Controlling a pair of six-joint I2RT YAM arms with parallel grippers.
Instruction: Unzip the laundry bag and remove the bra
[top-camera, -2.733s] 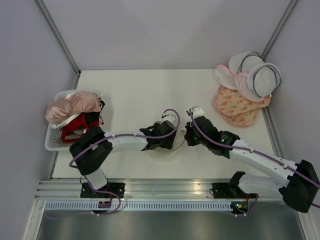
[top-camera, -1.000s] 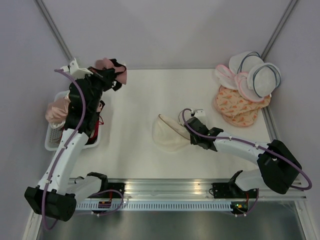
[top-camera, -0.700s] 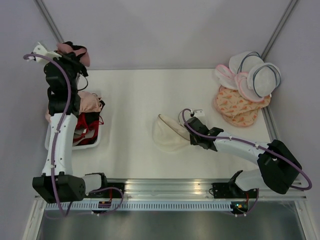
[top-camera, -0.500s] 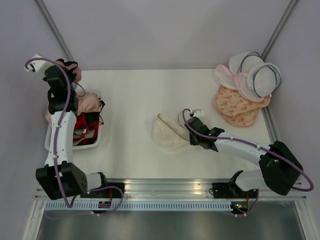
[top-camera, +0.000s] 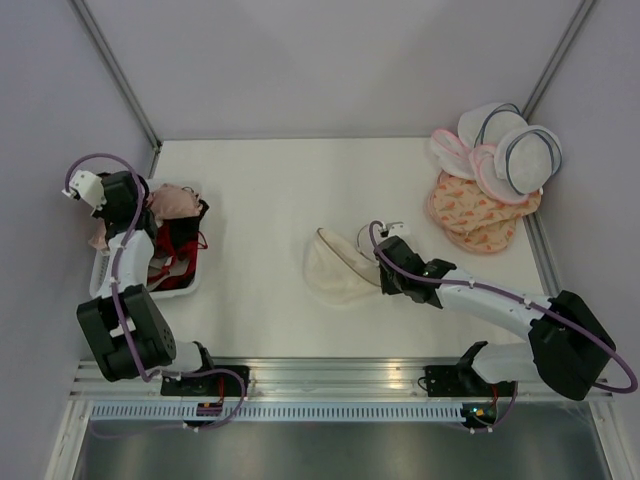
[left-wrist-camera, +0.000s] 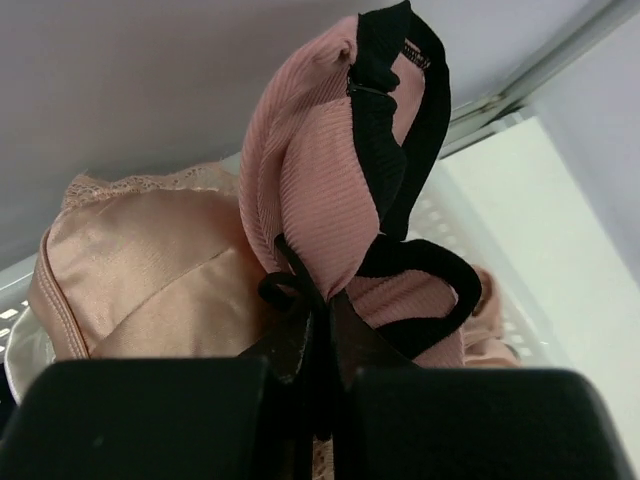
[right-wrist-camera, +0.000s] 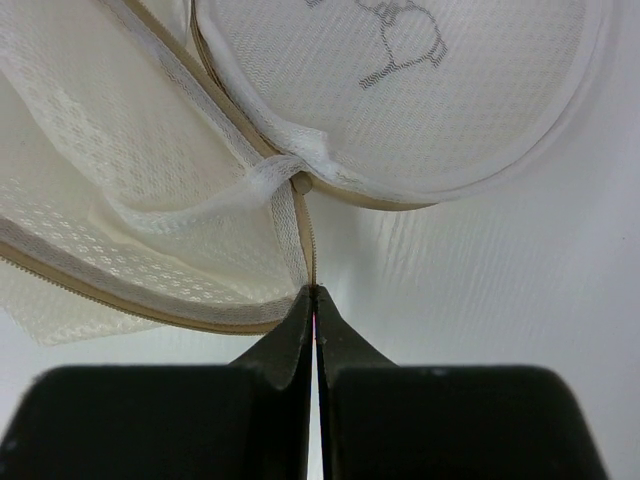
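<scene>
The dusty pink bra (left-wrist-camera: 320, 190) with black trim hangs bunched from my left gripper (left-wrist-camera: 318, 325), which is shut on its black strap and fabric. In the top view that gripper (top-camera: 148, 203) is over the white basket (top-camera: 108, 287) at the far left. The cream mesh laundry bag (top-camera: 335, 268) lies unzipped and gaping mid-table. Its round face with the small bra drawing (right-wrist-camera: 400, 90) is folded back. My right gripper (right-wrist-camera: 314, 293) is shut on the bag's zip edge at the near right side, low on the table (top-camera: 378, 272).
The basket holds a peach satin bra (left-wrist-camera: 140, 270) and a red bra (top-camera: 165, 262). A pile of white domed bags and pink patterned bags (top-camera: 490, 180) sits at the back right corner. Grey walls and frame posts close in on both sides.
My left arm has swung the pink bra up from low at mid-table and across to above the basket. The right gripper keeps its hold on the bag and has moved lower.
</scene>
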